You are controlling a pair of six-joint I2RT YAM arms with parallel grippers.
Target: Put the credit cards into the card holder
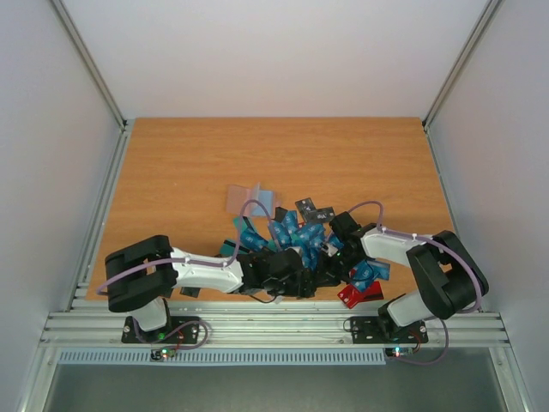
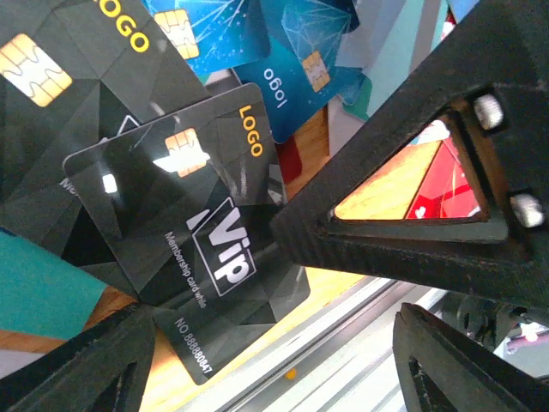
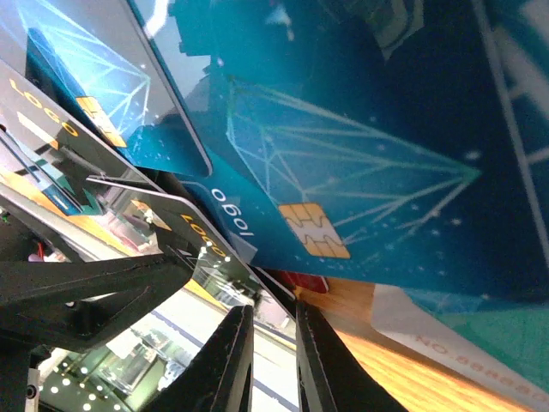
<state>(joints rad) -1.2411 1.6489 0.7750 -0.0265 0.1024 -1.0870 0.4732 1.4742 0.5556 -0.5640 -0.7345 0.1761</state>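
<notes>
Credit cards are heaped near the table's near edge, with both arms covering the middle of the pile. Left gripper has its fingers wide apart with nothing between them, over a black Vip card. A black triangular frame blocks that view's right side. Right gripper has its fingers almost together at a dark card's edge, and I can't tell if they grip it. I can't tell whether the pale flat piece just beyond the heap is the card holder.

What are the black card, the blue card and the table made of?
The black card looks like shiny plastic, since light glints off it, with a gold metal-looking chip. The blue card is smooth glossy plastic too, probably. The table looks like wood, orange-brown, matte; could be a wood-look coating.
</notes>
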